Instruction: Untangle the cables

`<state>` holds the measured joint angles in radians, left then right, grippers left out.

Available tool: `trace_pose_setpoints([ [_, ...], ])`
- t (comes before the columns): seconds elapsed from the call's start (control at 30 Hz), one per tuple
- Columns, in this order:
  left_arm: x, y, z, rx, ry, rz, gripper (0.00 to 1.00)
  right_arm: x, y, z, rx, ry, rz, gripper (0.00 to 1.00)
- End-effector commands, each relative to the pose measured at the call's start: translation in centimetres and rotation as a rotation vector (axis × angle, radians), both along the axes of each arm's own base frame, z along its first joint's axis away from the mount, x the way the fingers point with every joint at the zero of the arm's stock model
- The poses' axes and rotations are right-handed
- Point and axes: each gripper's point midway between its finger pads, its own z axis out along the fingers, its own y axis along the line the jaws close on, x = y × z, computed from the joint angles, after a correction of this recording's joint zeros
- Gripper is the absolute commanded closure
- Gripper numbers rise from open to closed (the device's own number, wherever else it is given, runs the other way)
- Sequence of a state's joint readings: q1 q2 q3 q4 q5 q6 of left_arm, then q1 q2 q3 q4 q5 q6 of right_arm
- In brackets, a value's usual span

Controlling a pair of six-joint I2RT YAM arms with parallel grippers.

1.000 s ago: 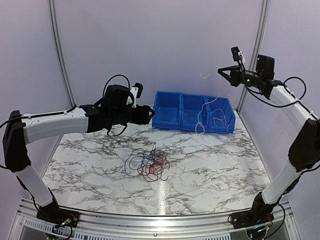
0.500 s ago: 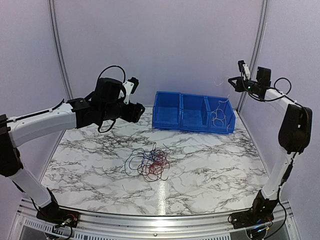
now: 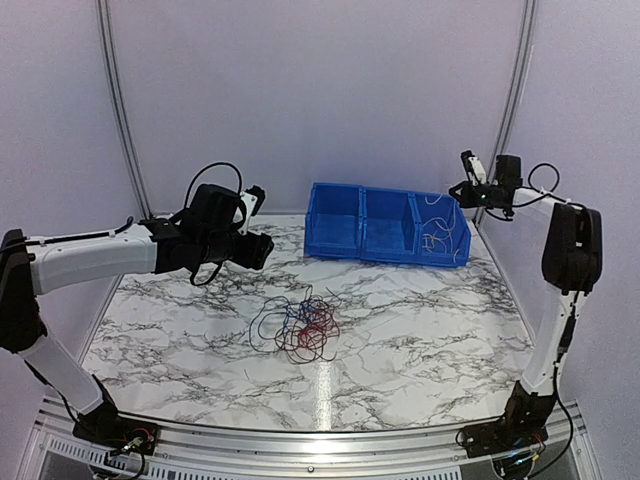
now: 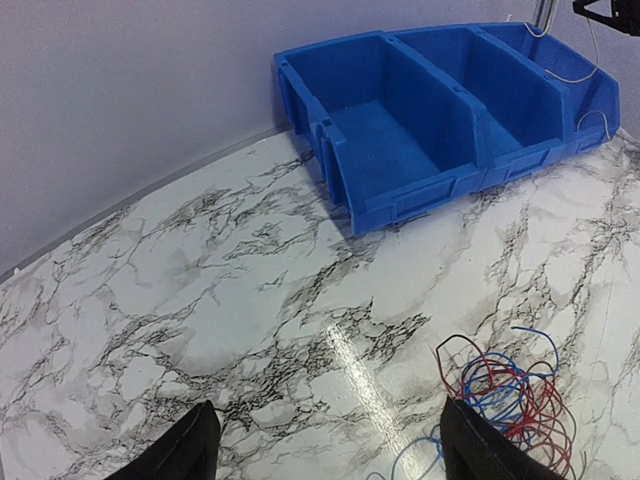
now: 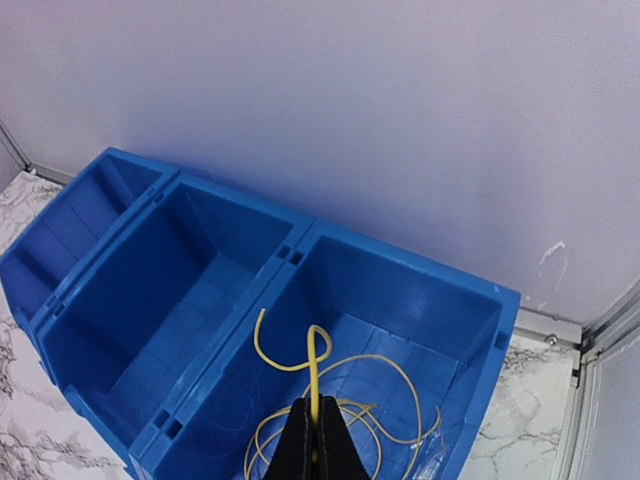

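Marble table [image 3: 420, 330], seen from above: the tangle of cables [image 3: 298, 328], red, blue and dark loops, lies near its middle exactly where it lay a second ago. The blue bin [image 3: 385, 250] stands at the far edge. The left gripper [image 3: 262, 248] has sunk lower and drawn back to the left, and hangs above the table well apart from the tangle. The right gripper [image 3: 463, 189] has come down from its higher reach and now sits just above the bin's right end. The yellow cable [image 3: 435, 235], a strand of which hung across the bin's front wall a second ago, now lies mostly inside the right-hand compartment. From this view neither claw's state can be read.

The left wrist camera settles one of them. The two dark fingers [image 4: 185, 445] stand wide apart with nothing between them, bare marble below. The tangle shows at the lower right of this view, partly behind the right finger. The two nearer compartments look bare inside, which the overhead view does not show so plainly.

The right wrist camera looks at a slant into the right-hand compartment. Its fingertips are pressed together, pinching a strand of the yellow cable, which rises from loose coils on the compartment floor.
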<state>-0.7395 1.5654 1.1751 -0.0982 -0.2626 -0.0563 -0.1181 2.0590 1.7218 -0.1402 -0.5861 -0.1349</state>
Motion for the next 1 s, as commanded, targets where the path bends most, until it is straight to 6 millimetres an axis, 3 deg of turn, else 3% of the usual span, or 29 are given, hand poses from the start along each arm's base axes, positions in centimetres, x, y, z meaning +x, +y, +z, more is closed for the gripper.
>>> trace_pose_setpoints([
  [0.0,1.1,0.7,0.5,-0.071,-0.006,0.046,0.21,-0.1,0.8,-3.1,-0.116,0.076,-0.011,1.0],
  [0.53,1.4,1.5,-0.4,-0.084,0.031,0.08,0.21,0.4,1.4,-9.1,-0.294,0.24,-0.046,0.96],
  [0.7,1.3,1.4,-0.4,-0.087,0.038,0.077,0.21,0.1,1.4,-8.3,-0.296,0.239,-0.046,0.86],
  [0.83,1.2,1.3,-0.5,-0.09,0.045,0.073,0.21,-0.9,1.4,-6.5,-0.294,0.216,-0.055,0.71],
  [0.97,1.2,1.2,-0.6,-0.094,0.055,0.071,0.21,-2.0,1.2,-3.9,-0.306,0.17,-0.065,0.67],
])
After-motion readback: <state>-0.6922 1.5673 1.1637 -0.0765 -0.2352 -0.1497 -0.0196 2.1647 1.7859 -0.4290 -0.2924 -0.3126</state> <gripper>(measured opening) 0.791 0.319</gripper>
